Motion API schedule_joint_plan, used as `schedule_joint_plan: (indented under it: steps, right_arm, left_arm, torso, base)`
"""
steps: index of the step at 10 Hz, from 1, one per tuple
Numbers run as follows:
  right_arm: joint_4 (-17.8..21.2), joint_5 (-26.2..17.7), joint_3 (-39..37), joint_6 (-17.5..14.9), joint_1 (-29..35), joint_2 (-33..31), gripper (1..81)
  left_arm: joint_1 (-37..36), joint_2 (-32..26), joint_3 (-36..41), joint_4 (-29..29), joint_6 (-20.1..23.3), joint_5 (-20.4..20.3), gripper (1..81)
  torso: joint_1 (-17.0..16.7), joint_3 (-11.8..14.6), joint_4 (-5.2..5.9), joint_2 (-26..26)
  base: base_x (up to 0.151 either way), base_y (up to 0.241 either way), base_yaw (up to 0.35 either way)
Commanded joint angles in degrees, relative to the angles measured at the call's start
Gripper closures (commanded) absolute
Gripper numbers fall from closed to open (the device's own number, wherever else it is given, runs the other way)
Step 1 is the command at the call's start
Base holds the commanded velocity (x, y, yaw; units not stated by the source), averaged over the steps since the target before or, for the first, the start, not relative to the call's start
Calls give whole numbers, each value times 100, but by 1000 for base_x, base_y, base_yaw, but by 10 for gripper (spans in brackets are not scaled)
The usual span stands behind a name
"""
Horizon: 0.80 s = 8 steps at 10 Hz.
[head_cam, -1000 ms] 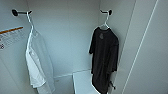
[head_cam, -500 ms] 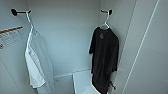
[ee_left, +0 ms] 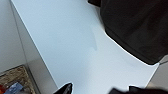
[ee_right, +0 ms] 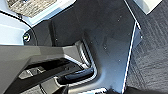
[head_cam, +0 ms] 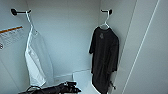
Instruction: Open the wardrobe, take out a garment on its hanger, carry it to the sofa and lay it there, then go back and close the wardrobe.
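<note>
White walls close in on three sides: the wardrobe [head_cam: 67, 37] stands open, its pale inside taking up most of the head view, with the inner face of a door [head_cam: 147, 50] slanting down the right.

Two black pegs jut from the upper walls. From the right peg [head_cam: 109, 11] hangs the hanger [head_cam: 106, 23], thin and white, hook over the peg. On it the garment [head_cam: 103, 61], a black T-shirt, drops straight down against the right wall, its hem near the wardrobe's floor [head_cam: 81, 77]. From the left peg [head_cam: 15, 11] hangs a second white hanger carrying a white shirt [head_cam: 37, 62], which lies close to the left wall beside a printed label [head_cam: 11, 37] with an orange stripe.

The left arm [head_cam: 53, 88] comes in low at the bottom edge of the head view, dark and jointed, below the white shirt and to the left of the T-shirt, well short of it. In the left wrist view the black fabric [ee_left: 135, 27] hangs ahead of the fingers, above a white panel [ee_left: 75, 50], apart from them. Two dark finger tips [ee_left: 65, 88] show at the edge with a gap of white panel between them, so they stand open and hold nothing.

The right wrist view shows the robot's own dark base plate [ee_right: 100, 45] over dark grey carpet [ee_right: 152, 50]. Whether the right fingers are open or closed cannot be told.
</note>
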Motion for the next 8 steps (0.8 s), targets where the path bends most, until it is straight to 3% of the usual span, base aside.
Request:
schedule_joint_plan:
  steps: [1, 3, 8]
  right_arm:
    - [-22, -289, 21, -8, 173, -8, 10]
    - [-4, -280, 30, 0, 173, 1, 10]
    - [4, -210, 30, 18, 156, 19, 10]
  left_arm:
    - [-1768, 48, 379, -28, -701, 552, 10]
    - [-2251, 177, 622, -81, -1587, 516, 10]
    - [-3473, 504, 687, -273, -2619, 543, 10]
  torso:
    - [0, 0, 0, 0]
    - [2, -2, 0, 2]
    - [5, -4, 0, 6]
  base:
    - [0, 0, 0]
    - [0, 0, 0]
    - [0, 0, 0]
